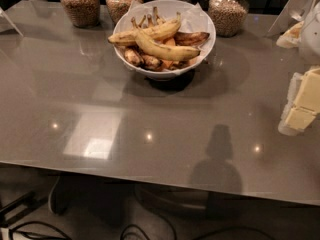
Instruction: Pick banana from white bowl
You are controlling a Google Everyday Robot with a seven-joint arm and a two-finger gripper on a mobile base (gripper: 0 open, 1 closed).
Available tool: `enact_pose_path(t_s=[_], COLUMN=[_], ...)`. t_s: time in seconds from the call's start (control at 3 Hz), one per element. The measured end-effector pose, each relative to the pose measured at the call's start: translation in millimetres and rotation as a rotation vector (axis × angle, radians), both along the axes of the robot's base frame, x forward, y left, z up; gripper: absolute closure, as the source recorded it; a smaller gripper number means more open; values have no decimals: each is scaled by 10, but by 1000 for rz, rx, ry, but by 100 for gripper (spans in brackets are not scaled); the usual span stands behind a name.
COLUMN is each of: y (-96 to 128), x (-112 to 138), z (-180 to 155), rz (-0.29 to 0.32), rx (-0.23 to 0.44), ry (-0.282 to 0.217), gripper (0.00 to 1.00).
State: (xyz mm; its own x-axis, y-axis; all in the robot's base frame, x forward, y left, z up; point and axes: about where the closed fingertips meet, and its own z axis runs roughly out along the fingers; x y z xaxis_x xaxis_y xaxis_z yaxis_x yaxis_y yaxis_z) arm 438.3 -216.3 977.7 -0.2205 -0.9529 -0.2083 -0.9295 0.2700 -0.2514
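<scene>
The white bowl stands at the back middle of the grey table. It is full of bananas. The long, curved yellow banana with brown speckles lies across the front of the pile. A straighter, paler banana lies just behind it, and short dark brown ones sit underneath. My gripper, white with pale yellow parts, is at the right edge of the view, well to the right of the bowl and nearer the front. It holds nothing that I can see.
Several round glass jars of brown grain stand in a row behind the bowl along the table's back edge. A white part of my arm is at the far right back. The grey table ends at the front, with cables on the floor below.
</scene>
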Motion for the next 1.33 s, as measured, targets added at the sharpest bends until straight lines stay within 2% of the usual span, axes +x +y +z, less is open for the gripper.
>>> enact_pose_path(t_s=[0.33, 0.67, 1.0, 1.33], y=[0, 43, 222, 518], x=[0, 42, 248, 598], z=[0, 31, 81, 156], rz=[0, 11, 36, 61], rx=[0, 20, 97, 210], ry=[0, -30, -102, -177], gripper=[0, 0, 0, 0])
